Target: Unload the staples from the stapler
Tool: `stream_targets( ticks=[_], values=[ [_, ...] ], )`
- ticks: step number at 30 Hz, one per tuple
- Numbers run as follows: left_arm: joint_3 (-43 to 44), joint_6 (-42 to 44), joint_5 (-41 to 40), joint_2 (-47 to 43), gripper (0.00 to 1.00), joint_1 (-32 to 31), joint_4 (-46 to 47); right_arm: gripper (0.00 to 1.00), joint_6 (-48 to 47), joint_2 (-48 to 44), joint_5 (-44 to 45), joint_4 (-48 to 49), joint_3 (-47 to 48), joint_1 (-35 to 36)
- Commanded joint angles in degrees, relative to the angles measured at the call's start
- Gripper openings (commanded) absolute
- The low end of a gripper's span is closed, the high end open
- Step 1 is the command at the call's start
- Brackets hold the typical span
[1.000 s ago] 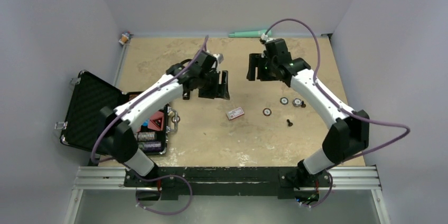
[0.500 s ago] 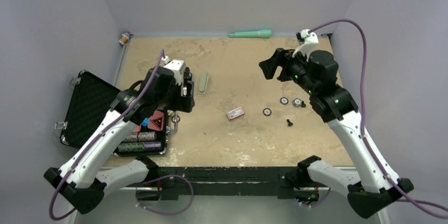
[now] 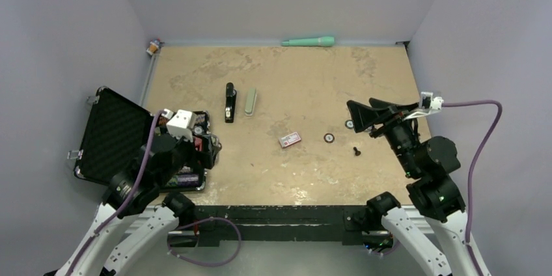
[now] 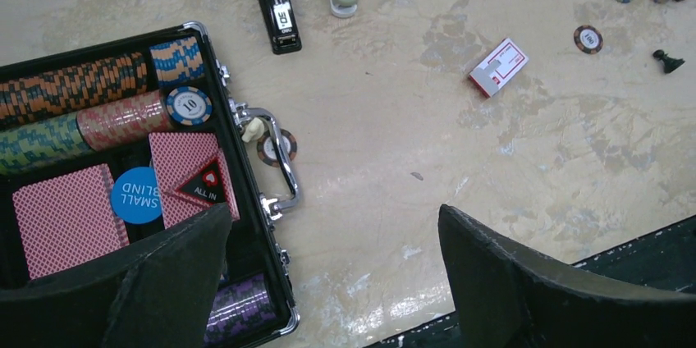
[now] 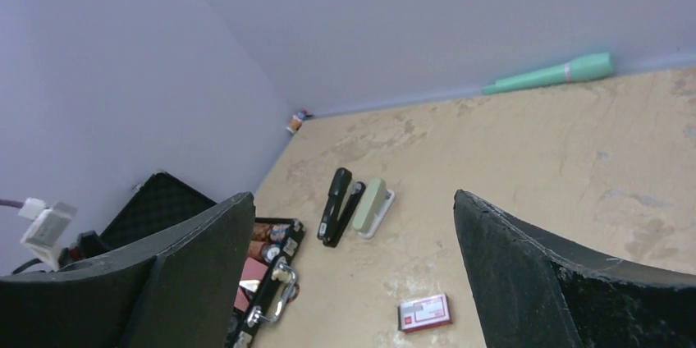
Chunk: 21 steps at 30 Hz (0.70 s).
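Observation:
The slim black stapler lies on the tan table, left of centre, beside a pale green stapler. It also shows in the left wrist view and in the right wrist view. No staples show in any view. My left gripper is open and empty, held high over the front edge of the open poker case, well short of the stapler. My right gripper is open and empty, raised at the right, pointing left towards the stapler from far off.
An open black poker case with chips and cards sits at the left. A small red-and-white box, poker chips and a black pawn lie mid-table. A green cylinder lies at the back wall.
Both arms have pulled back from the table's middle towards their bases and risen. The black stapler and the green one, earlier covered by the left arm, now lie uncovered.

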Motion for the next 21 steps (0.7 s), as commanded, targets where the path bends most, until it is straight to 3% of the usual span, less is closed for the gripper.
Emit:
stream_targets(
  ticks=[1, 8, 21],
  values=[
    [-2.67, -0.12, -2.75, -5.46, 1.00, 0.26, 5.60, 0.96, 3.92, -0.44, 1.64, -6.53, -3.30, 0.17],
    [-3.68, -1.53, -3.22, -6.92, 1.00, 0.28, 4.73, 0.96, 4.74, -2.60, -3.17, -6.12, -7.69, 0.16],
    [-4.27, -1.81, -2.49, -7.44, 1.00, 0.28, 4.23, 0.96, 7.07, -5.63, 0.96, -9.18, -7.27, 0.20]
  ],
)
